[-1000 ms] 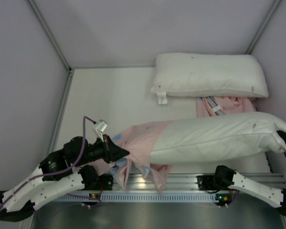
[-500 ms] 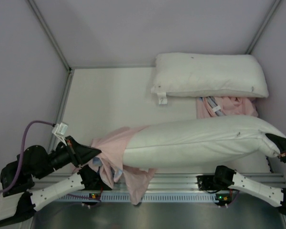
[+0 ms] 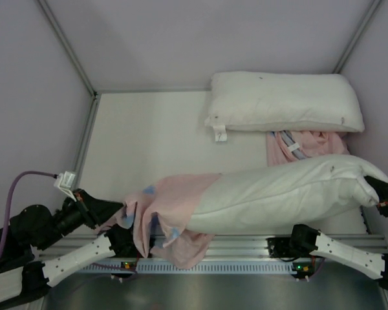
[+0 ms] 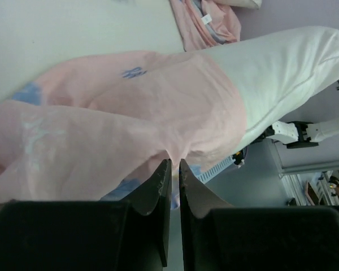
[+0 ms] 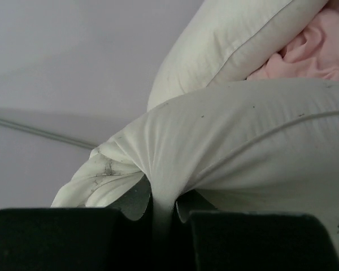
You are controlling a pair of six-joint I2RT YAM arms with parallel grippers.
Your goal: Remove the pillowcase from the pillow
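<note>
pillowcase: the pillowcase [image 3: 171, 210], pink side out with blue patches, lies bunched over the left end of the pillow and hangs over the table's near edge.
pillow: the pillow [image 3: 291, 192] is held up above the front of the table [image 3: 155, 142], most of its white length bare, only the left end inside the case.
right gripper: the right gripper [image 5: 161, 209] is clamped on a pinch of the pillow's right end.
left gripper: the left gripper [image 4: 170, 169] sits at the case's left end, fingers nearly together with a thin slit between; no cloth shows in that slit, so whether it grips I cannot tell.
step: case mostly drawn off, I judge; last stretch remains.
next move: likely a firm hold on the case, then pulling left while the right holds.
hidden: the pillow's covered end; the case's opening.
beyond: a second pillow [image 3: 284, 102] and more pink cloth [image 3: 304, 143] at the back.
</note>
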